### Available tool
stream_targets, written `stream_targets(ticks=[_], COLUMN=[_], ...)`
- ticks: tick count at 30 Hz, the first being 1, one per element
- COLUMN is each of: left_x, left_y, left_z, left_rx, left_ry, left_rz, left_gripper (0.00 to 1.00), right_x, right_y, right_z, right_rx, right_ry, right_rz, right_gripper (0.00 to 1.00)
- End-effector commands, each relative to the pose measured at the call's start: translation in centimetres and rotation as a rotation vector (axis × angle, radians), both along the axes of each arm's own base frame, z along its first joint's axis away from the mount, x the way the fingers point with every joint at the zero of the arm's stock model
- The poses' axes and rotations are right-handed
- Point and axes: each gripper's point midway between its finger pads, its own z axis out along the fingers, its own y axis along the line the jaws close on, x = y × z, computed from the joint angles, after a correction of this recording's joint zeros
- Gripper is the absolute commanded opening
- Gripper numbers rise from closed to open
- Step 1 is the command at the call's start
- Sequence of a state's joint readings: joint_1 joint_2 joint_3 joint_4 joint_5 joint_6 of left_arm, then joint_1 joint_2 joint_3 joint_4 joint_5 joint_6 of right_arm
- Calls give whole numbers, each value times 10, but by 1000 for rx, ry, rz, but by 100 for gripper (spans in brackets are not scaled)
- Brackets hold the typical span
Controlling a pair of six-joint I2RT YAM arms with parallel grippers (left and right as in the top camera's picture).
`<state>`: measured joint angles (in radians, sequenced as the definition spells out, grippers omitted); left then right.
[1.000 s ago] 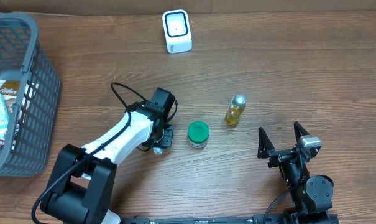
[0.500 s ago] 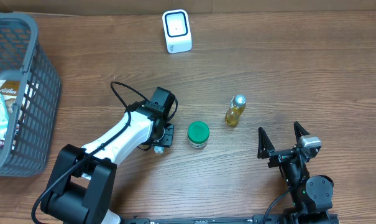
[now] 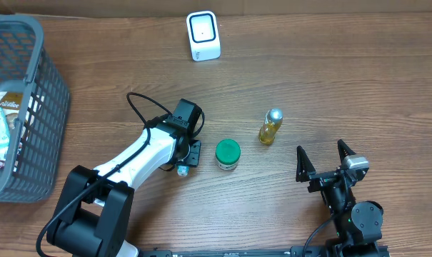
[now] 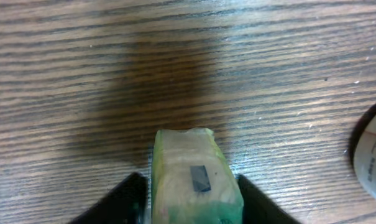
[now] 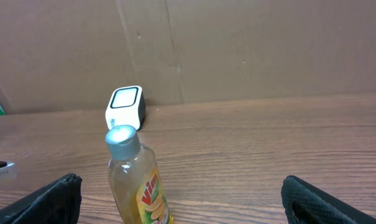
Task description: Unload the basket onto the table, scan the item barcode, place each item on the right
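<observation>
Your left pincer [image 3: 187, 163] straddles the small green packet [image 4: 197, 183] lying on the desk [image 3: 358, 71]; you cannot tell whether it pinches or merely flanks it. The packet's long axis runs along the fingers, pointing to the near edge, away from the scanner [image 3: 203, 36]. Your right pincer [image 3: 320, 148] gapes empty, farther off

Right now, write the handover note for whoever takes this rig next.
Left end effector: low over the table, fingers either side of a small pale green packet; whether it grips is unclear.
Right end effector: open, empty.
Scanner: far side of the table. Bottle and green-lidded jar stand between the arms; basket at left holds more goods.
Done: packet reached, not yet at the scanner.
Left: lift the packet, show its barcode to the scanner.
</observation>
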<state>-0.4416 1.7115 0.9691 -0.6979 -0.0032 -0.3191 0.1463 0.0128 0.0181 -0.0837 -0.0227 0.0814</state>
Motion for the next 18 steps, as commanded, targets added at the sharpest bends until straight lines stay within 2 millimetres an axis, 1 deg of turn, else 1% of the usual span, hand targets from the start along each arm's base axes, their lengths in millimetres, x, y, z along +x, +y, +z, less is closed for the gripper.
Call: stream_targets(ticks=[1, 2, 4, 5, 6, 7, 8, 9, 10, 12, 13, 14, 17, 18], left_x=[-1, -1, -1, 0, 1, 2, 2, 2, 2, 0, -2, -4, -15, -18], left_y=[1, 1, 1, 1, 0, -1, -1, -1, -1, 0, 1, 2, 7, 7], left_z=[-3, -3, -3, -3, -2, -2, -2, -2, -2, -3, -3, -3, -4, -4], left_rx=[11, 11, 10, 9, 7, 5, 4, 4, 4, 7, 10, 14, 29, 32], left_ry=[3, 3, 2, -2, -6, -10, -11, -12, -11, -4, 4, 16, 62, 72], left_rz=[-11, -11, -11, -10, -11, -11, -11, -11, -11, -10, -10, 1, 31, 30], left_gripper=[21, 15, 15, 16, 23, 35, 40, 49, 54, 53, 49, 48, 47, 43], right_x=[0, 0, 0, 0, 0, 0, 0, 0, 0, 0, 0, 0, 0, 0], right_y=[1, 1, 1, 1, 1, 1, 1, 1, 1, 1, 1, 1, 1, 1], right_z=[-2, -2, -2, -2, -2, -2, -2, -2, -2, -2, -2, -2, -2, -2], right_rx=[1, 1, 1, 1, 1, 1, 1, 1, 1, 1, 1, 1, 1, 1], right_ry=[-1, -1, -1, -1, -1, -2, -1, -1, -1, -1, -1, -1, -1, -1], right_rz=[6, 6, 6, 6, 6, 6, 6, 6, 6, 6, 6, 6, 6, 6], right_gripper=[100, 100, 100, 100, 100, 100, 100, 100, 100, 100, 100, 100, 100, 100])
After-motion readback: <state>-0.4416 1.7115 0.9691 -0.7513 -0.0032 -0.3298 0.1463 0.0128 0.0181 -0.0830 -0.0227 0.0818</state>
